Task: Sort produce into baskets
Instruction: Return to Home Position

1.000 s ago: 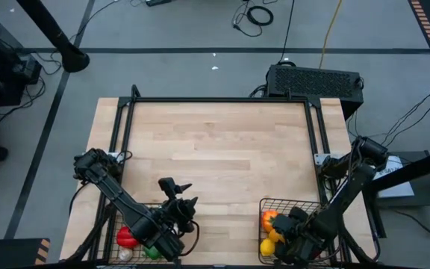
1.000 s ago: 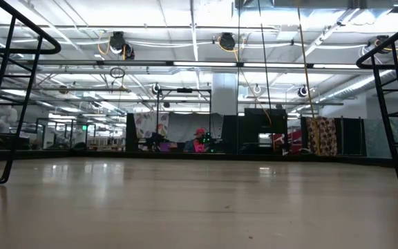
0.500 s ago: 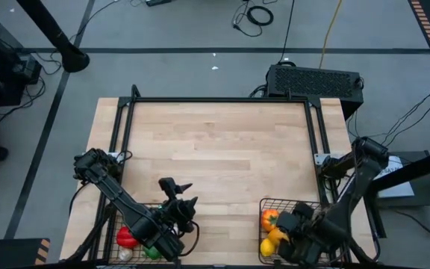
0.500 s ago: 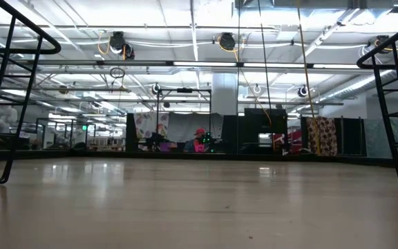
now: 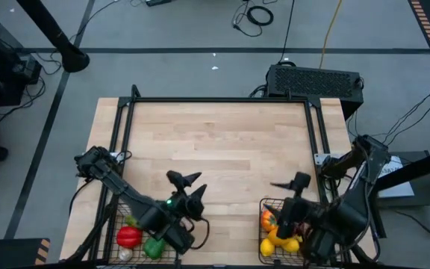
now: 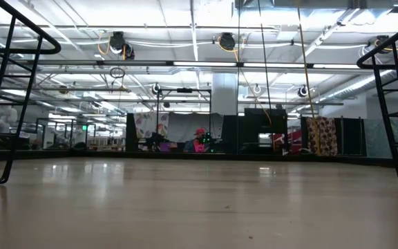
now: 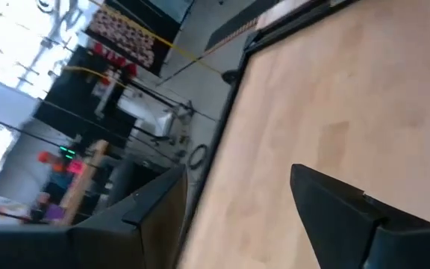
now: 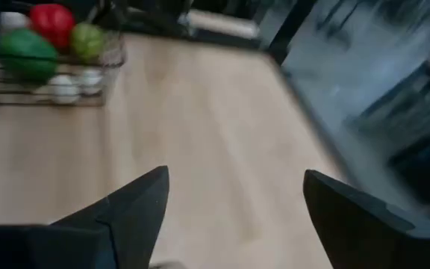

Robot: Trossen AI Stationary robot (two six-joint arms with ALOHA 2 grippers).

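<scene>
Since a second ago, the right gripper (image 5: pixel 291 182) is being raised clear of the right basket (image 5: pixel 267 201), fingers spread and empty, with lemons (image 5: pixel 278 240) lying inside just behind it. The left gripper (image 5: pixel 187 184) is being held open too, ahead of the left basket (image 5: pixel 113 224).

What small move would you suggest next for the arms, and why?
Probably fold both arms back to rest: left gripper and right gripper are open and empty, and all visible produce lies in the left basket and right basket, none on the table.
</scene>
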